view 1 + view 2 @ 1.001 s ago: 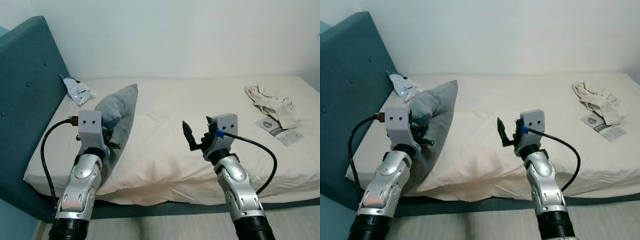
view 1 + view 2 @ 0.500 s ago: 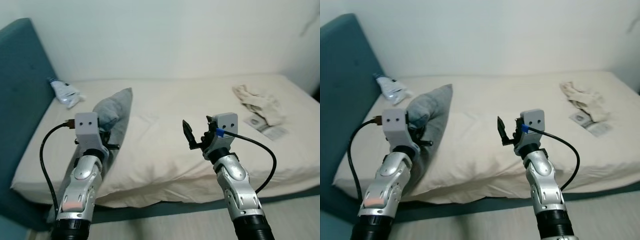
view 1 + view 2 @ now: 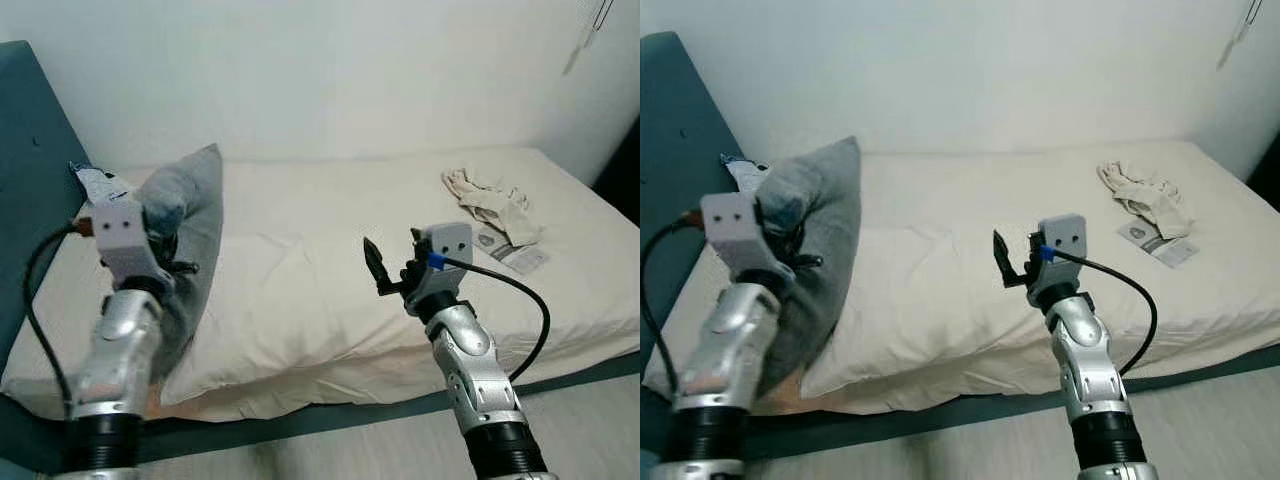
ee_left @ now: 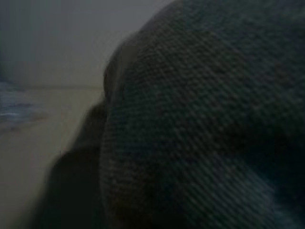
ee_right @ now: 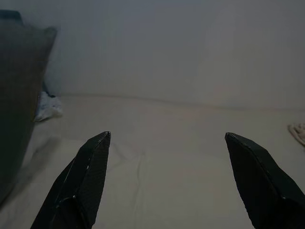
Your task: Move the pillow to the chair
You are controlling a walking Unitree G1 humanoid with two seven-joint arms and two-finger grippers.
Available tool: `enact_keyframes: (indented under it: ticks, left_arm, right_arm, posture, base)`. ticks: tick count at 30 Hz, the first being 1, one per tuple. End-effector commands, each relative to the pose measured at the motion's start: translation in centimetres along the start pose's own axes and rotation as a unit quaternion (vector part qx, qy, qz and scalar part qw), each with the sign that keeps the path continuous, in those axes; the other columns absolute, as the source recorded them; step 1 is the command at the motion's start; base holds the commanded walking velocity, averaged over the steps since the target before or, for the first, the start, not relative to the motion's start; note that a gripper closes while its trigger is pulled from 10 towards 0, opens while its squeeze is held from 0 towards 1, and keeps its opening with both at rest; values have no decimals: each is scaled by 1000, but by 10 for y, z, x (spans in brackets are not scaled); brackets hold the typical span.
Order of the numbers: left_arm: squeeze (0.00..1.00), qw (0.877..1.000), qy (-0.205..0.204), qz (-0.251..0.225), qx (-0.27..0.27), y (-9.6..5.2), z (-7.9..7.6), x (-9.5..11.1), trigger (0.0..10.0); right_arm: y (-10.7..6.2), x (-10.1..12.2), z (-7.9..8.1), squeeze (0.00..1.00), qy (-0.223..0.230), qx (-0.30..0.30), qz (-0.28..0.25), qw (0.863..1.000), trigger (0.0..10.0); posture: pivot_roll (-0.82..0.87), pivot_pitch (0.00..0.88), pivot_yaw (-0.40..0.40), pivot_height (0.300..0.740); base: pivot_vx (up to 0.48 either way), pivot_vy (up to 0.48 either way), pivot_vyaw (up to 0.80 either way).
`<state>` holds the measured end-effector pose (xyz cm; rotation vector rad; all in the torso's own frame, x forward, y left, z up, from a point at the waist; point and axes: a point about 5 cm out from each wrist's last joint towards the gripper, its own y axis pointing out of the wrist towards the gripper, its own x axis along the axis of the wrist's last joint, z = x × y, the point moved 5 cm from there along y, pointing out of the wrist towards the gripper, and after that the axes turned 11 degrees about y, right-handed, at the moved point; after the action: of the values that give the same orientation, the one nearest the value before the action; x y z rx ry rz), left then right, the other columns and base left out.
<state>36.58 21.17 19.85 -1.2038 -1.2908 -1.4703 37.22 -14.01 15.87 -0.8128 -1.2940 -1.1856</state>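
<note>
The grey pillow (image 3: 198, 210) stands on edge at the head of the bed, its top corner raised. My left gripper (image 3: 166, 250) is pressed into the pillow's near side and is shut on it, with the fingers buried in the fabric. Dark woven pillow cloth (image 4: 200, 124) sits right against the lens in the left wrist view. My right gripper (image 3: 392, 272) hovers above the middle of the bed, open and holding nothing. Its two black fingertips (image 5: 97, 148) stand wide apart, with the pillow (image 5: 16, 86) off to one side.
The bed (image 3: 330, 300) has a cream sheet and a teal headboard (image 3: 25, 150) on the left. A plastic packet (image 3: 95, 183) lies behind the pillow. Crumpled pale cloth (image 3: 485, 200) and a flat packet (image 3: 512, 252) lie at the far right. A strip of floor (image 3: 330, 455) runs along the front.
The view has turned to the right. My left arm has swung out to the left with the pillow, which now stands more upright. The right arm holds the same pose.
</note>
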Motion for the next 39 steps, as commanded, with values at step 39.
enact_keyframes:
  ticks: [39]
  left_arm:
    - [0,917,72,258,-295,-90,-110,-112,10000]
  right_arm:
    - [-6,-11,-2,0,1,8,18,1000,10000]
  posture:
    - [17,37,10,740]
  base:
    - [0,0,0]
